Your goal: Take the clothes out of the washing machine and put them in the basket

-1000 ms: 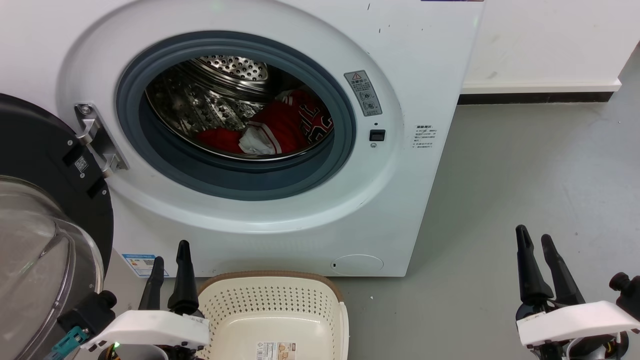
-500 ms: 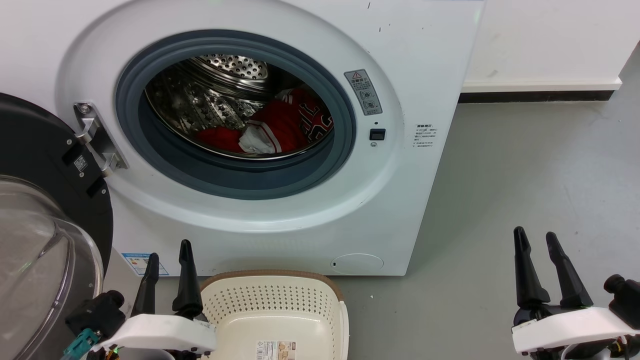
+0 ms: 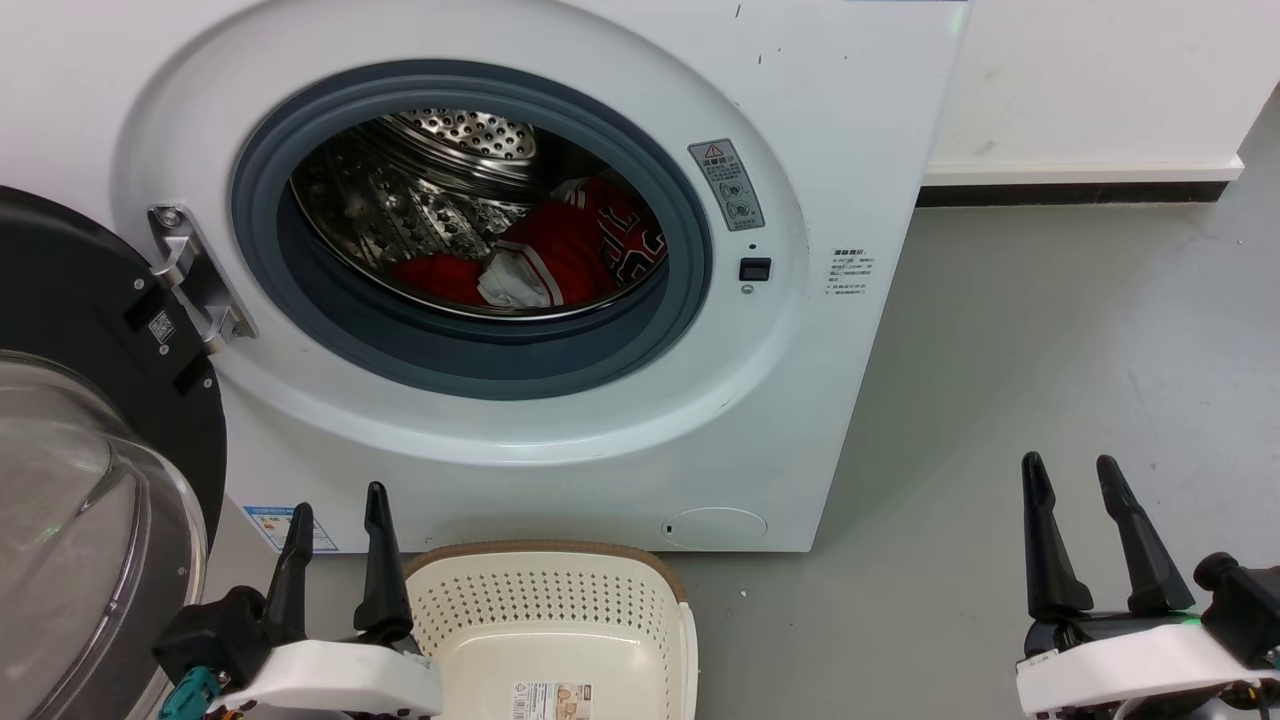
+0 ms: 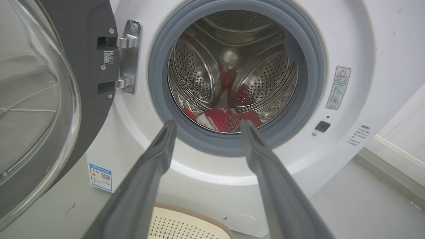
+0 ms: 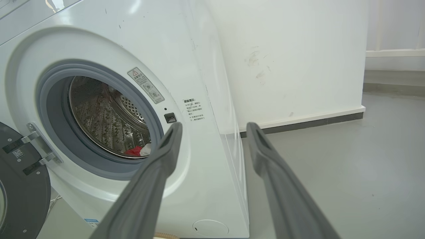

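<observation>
Step in hand: I judge this to be the reach into the large white front-loading washing machine (image 3: 800, 400); nothing is grasped yet.
Left gripper (image 3: 338, 500): fingers spread, empty, low beside the basket and aimed at the porthole.
Right gripper (image 3: 1069, 461): fingers spread, empty, over bare grey floor, well apart from the porthole.
Clothes: the bright red jersey-like garment with white trim (image 3: 560, 255) lies crumpled low in the perforated steel drum (image 3: 420, 190), toward its right side.
Basket: the low cream perforated plastic basket with a brown rim (image 3: 540, 549) sits below the porthole, empty.
Doing it well: I would send the left arm in over the grey gasket (image 3: 480, 360), clear of the open black-rimmed glass door (image 3: 90, 500), and pinch a thick fold, not the loose trim.
Count: one garment visible, one basket, one washer, two grippers.
</observation>
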